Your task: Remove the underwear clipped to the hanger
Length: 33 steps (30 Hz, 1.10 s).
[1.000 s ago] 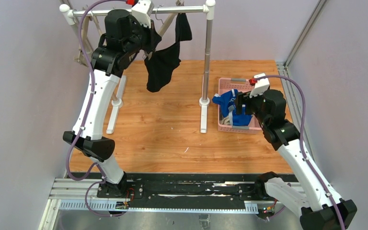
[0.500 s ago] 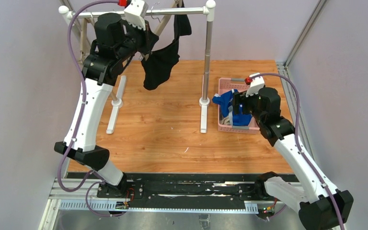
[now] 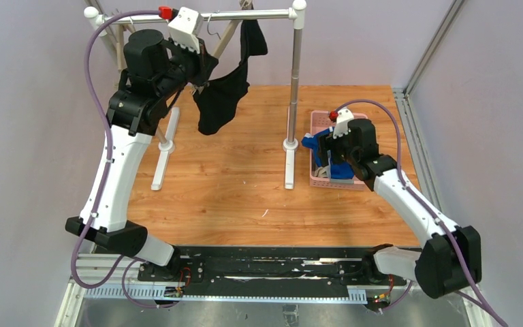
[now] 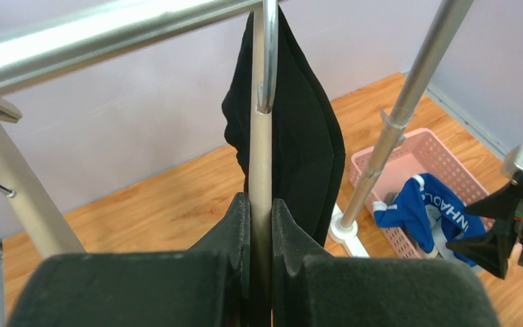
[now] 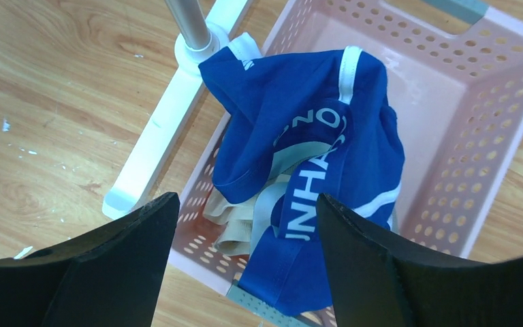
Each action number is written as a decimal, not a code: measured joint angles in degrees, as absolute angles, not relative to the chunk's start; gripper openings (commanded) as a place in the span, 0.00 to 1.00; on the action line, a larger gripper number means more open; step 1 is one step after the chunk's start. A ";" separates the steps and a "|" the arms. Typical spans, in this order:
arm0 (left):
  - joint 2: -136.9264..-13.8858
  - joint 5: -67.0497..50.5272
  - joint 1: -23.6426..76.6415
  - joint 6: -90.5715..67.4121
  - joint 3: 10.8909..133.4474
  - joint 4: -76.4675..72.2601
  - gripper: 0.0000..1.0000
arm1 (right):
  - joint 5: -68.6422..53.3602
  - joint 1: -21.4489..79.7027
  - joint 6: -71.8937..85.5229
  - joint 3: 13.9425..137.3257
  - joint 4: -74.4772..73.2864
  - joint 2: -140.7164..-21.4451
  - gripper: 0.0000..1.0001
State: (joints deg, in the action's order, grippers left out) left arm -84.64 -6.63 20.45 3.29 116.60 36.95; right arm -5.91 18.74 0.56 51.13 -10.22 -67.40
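Note:
The plain black underwear (image 3: 219, 102) hangs from a wooden hanger (image 4: 260, 157) under the rack's rail (image 3: 245, 14); one end is still up by the rail. My left gripper (image 3: 201, 67) is shut on the hanger's beige bar (image 4: 260, 204), with the black cloth (image 4: 310, 143) just behind it. The bright blue underwear (image 5: 313, 150) with white lettering lies in the pink basket (image 5: 480, 129). The grey pair's beige waistband (image 5: 235, 221) shows beneath it. My right gripper (image 5: 245, 204) is open and empty, above the blue underwear in the basket.
The white and silver clothes rack has an upright pole (image 3: 294, 82) and a foot (image 3: 290, 163) just left of the basket (image 3: 327, 121). Its left foot (image 3: 162, 153) lies on the wooden table. Walls close in at the back and both sides.
My left arm has risen and swung left, dragging the hanger and black underwear left with it. My right gripper has shifted left and farther over the basket, staying open.

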 measured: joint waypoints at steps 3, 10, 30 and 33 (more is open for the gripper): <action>-83.44 -6.46 20.45 3.49 114.34 36.93 0.00 | -6.00 18.76 0.19 51.13 -9.13 -70.65 0.62; -81.06 -6.02 20.45 4.03 111.68 36.93 0.00 | -6.24 18.76 -0.16 51.77 -7.20 -77.14 0.44; -68.53 -6.87 20.45 3.95 102.06 38.28 0.00 | -1.39 18.76 -1.91 58.65 -4.95 -88.44 0.00; -66.50 -7.94 20.45 3.79 101.32 39.88 0.00 | 3.01 18.72 -2.72 58.74 -4.99 -87.44 0.01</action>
State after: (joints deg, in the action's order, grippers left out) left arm -66.50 -7.94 20.45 3.79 101.32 39.88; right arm 3.01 18.72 -2.72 58.74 -4.99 -87.44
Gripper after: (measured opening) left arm 0.077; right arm 0.011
